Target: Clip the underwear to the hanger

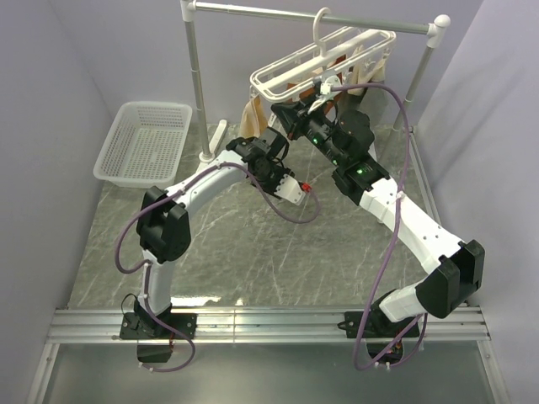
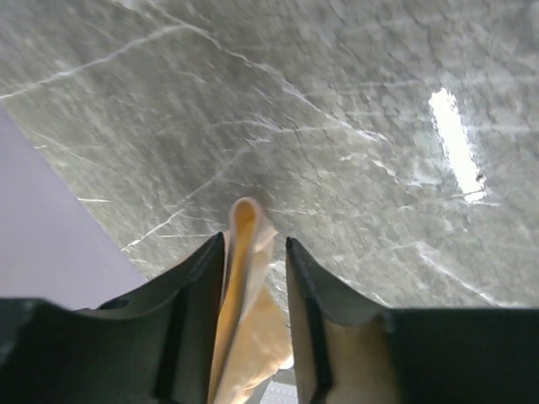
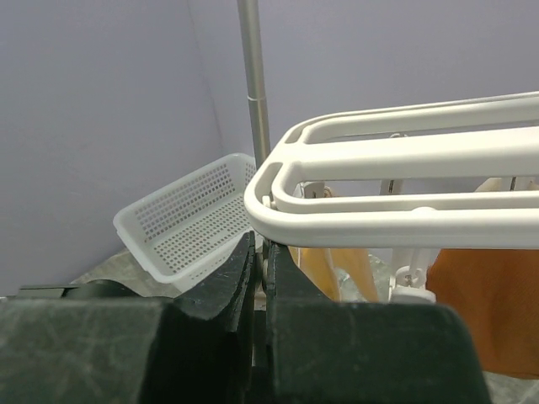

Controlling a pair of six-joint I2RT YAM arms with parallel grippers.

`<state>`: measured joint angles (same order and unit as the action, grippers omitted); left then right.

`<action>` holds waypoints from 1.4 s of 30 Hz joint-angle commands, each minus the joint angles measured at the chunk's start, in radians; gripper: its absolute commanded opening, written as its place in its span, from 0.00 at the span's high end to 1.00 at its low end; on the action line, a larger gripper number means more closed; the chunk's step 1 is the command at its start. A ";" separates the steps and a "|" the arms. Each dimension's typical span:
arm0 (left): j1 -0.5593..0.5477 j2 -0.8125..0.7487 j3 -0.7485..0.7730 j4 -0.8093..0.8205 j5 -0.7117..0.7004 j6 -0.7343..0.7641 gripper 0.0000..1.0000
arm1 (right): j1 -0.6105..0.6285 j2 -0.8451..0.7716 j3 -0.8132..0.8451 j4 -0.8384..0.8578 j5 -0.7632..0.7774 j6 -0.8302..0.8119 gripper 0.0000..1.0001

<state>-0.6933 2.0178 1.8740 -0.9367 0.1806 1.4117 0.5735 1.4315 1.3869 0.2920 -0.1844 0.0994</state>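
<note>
The white hanger hangs by its hook from the rail; its frame crosses the right wrist view. The beige underwear hangs below the hanger's left end. My left gripper is partly open around it: in the left wrist view a beige fold fills the narrow gap between my fingers, above the marble table. My right gripper is pressed shut on a small white clip just under the hanger's left corner.
A white mesh basket stands at the back left and shows in the right wrist view. The rail's upright pole is beside it. A rust-orange garment hangs from the hanger. Walls close both sides.
</note>
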 commanded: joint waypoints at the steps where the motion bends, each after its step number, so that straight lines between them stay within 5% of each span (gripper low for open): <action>1: -0.002 0.001 0.045 -0.030 -0.038 0.062 0.56 | 0.006 0.009 0.044 0.010 -0.009 0.000 1.00; 11: -0.003 0.053 0.128 -0.016 -0.124 0.141 0.47 | 0.006 0.001 0.038 0.015 -0.003 -0.007 1.00; 20: 0.005 0.087 0.175 -0.037 -0.174 0.205 0.51 | 0.003 -0.011 0.021 0.027 0.003 -0.015 1.00; 21: 0.005 0.090 0.174 -0.036 -0.178 0.208 0.54 | 0.000 -0.014 0.018 0.029 0.003 -0.015 1.00; 25: 0.006 0.093 0.163 0.013 -0.202 0.207 0.93 | -0.001 -0.022 0.008 0.033 0.008 -0.015 1.00; 27: 0.012 0.090 0.178 -0.003 -0.188 0.205 1.00 | -0.003 -0.025 0.009 0.035 0.008 -0.010 1.00; 30: 0.017 0.049 0.176 -0.027 -0.095 0.184 1.00 | -0.006 -0.023 0.009 0.036 0.016 0.000 1.00; 42: 0.110 -0.357 -0.294 0.223 0.347 0.009 1.00 | -0.017 -0.019 0.026 0.029 0.025 0.029 1.00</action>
<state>-0.6060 1.8023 1.6550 -0.8047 0.3325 1.5002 0.5682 1.4315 1.3869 0.2958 -0.1772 0.1192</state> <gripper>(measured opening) 0.020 0.064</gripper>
